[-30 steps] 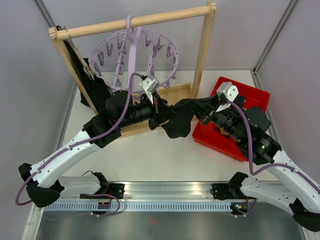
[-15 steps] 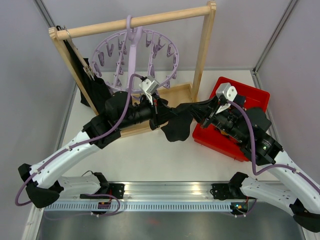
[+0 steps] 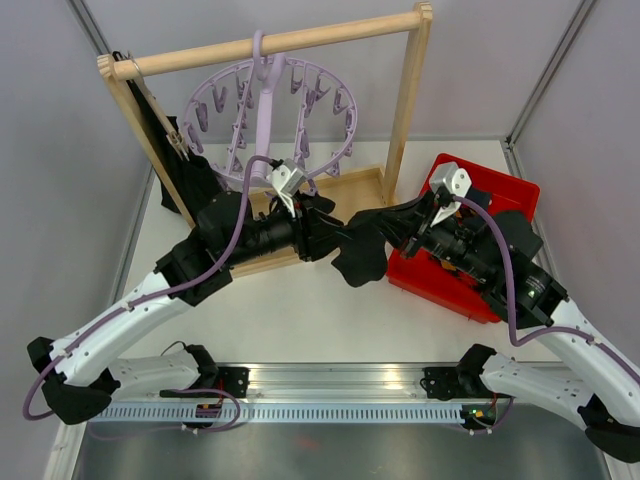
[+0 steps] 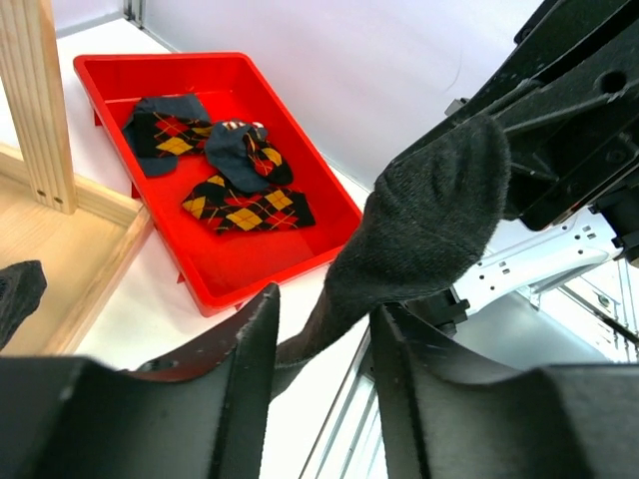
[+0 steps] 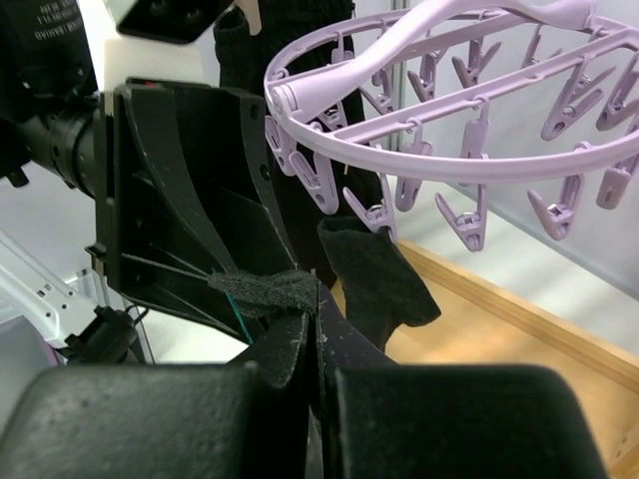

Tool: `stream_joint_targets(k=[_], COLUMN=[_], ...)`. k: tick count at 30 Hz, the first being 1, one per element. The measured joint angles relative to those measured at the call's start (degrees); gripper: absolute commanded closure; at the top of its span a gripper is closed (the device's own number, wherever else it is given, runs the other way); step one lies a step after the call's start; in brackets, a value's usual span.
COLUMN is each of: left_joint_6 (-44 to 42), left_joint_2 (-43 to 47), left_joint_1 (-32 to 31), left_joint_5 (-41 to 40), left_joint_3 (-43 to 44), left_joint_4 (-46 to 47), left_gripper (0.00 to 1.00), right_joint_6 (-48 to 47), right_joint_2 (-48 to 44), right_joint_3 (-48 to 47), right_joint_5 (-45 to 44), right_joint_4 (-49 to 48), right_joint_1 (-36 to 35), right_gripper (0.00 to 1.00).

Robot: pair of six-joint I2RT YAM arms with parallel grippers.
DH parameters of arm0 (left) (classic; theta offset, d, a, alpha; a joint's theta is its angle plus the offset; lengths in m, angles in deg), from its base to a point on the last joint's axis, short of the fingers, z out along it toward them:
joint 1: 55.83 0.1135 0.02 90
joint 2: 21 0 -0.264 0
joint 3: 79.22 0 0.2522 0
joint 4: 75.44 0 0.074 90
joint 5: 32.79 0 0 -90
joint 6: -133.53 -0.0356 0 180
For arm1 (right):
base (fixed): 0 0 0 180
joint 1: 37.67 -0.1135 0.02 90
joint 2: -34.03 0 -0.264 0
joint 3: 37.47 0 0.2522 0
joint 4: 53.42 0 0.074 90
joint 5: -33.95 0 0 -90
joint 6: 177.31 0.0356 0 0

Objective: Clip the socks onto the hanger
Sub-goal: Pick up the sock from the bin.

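Your right gripper [image 5: 312, 299] is pinched shut on the thin edge of a plain black fabric sock [image 3: 362, 255]. Your left gripper [image 4: 326, 304] has its jaws apart, and the sock's narrow end runs through the gap between its fingers [image 4: 240, 379]. The pictures do not show whether the cloth touches either finger.

The sock spans the two grippers over the middle of the white table [image 3: 300, 310]. Its wider part droops toward the near side, just in front of the base board of the wooden rail frame [image 3: 270, 42].

Just beyond the left gripper, the round pale-lilac plastic drying hanger [image 3: 262, 110] hangs by its hook from the frame's top rail, its small clips dangling. In the right wrist view, the ring sits above and beyond the pinched sock, apart from it.

To the right, under your right arm, is the red plastic tray [image 4: 250, 261]. It holds several black socks with orange, red and yellow argyle diamonds [image 4: 240, 205], lying loose toward its far end.
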State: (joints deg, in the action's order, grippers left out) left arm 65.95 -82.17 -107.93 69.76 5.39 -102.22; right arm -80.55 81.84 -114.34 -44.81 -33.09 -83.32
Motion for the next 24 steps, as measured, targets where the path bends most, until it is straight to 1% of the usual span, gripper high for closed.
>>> stream_joint_targets(k=[4,18,20,24], left_joint_6=[-0.22,-1.09,-1.11,-1.31], left_joint_2=[0.96,3.34,3.56,3.58], left_joint_1=[0.00,0.00,0.00,0.00], left_joint_5=[0.07,2.25,2.71,3.04], left_joint_3=[-1.57,-3.43,-3.52,-3.80], left_joint_4=[1.42,7.15,7.65,8.02], left_gripper=[0.50,0.49,0.51,0.61], right_joint_6=[0.66,2.51,2.64,2.97], right_joint_2=[1.29,4.07,4.04,4.04], right_joint_3=[-1.90,-2.73,-2.73,-2.73], right_joint_5=[1.46,6.60,6.99,7.58], right_joint_4=[1.20,4.70,4.74,4.76], right_joint_1=[0.00,0.00,0.00,0.00], right_gripper=[1.00,1.00,1.00,1.00])
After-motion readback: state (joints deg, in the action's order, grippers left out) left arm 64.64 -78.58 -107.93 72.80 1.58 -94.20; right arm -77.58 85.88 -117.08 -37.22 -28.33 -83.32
